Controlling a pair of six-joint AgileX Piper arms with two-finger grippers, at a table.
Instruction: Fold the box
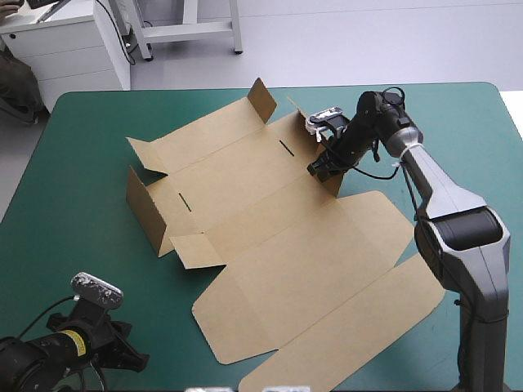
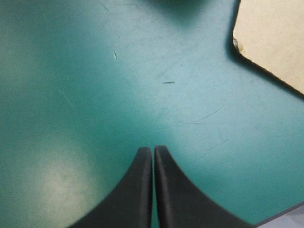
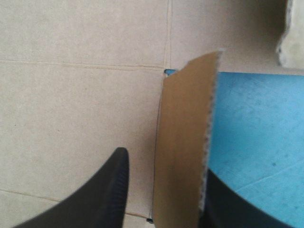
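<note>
One teal-green table cover (image 1: 73, 237) carries the box (image 1: 270, 245), a large cut sheet of brown corrugated board, spread mostly flat across the middle with its left wall and some far flaps raised. At the sheet's far right corner the right gripper (image 1: 319, 168) stands with jaws apart around an upright brown flap (image 3: 183, 142), which seems to touch one black finger (image 3: 102, 194) only. Near the front left corner, the left gripper (image 2: 153, 150) is closed to a point above bare cover.
</note>
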